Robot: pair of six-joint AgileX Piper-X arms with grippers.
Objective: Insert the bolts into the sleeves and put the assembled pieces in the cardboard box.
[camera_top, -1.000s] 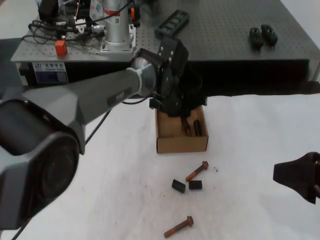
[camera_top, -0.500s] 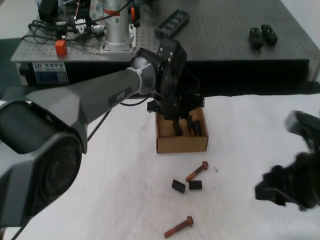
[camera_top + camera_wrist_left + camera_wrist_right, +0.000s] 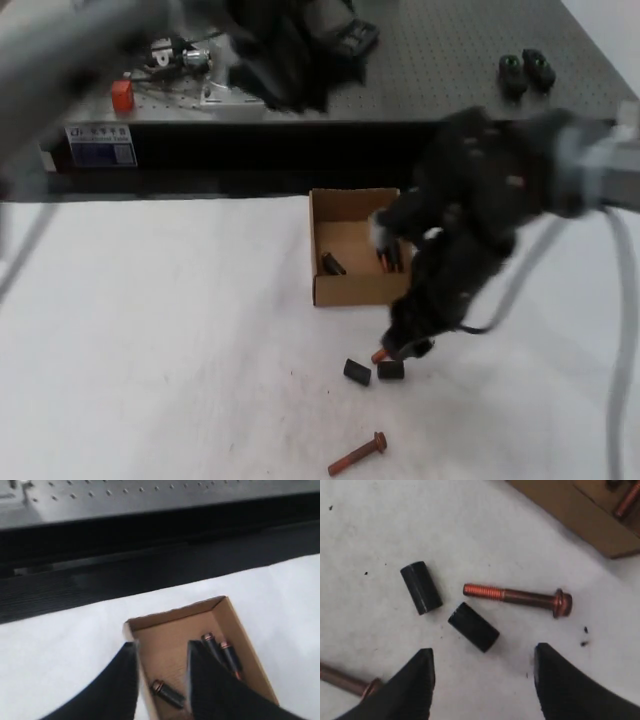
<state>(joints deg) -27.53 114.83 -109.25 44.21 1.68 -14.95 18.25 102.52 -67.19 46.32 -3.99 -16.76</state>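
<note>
Swung in from the right, the right tool [image 3: 484,654] now hangs wide and empty over a black sleeve [image 3: 421,587], a second sleeve [image 3: 473,626] and a copper bolt [image 3: 517,596] whose threaded tip points toward them, while the left tool [image 3: 161,647], parted and empty, has drawn back from the cardboard box [image 3: 175,612]. Three assembled pieces [image 3: 212,647] lie inside, a pair [image 3: 229,656] along one wall, a single piece [image 3: 167,692] askew. Nearer the camera, a second bolt [image 3: 358,454] lies diagonally, head rightward.
</note>
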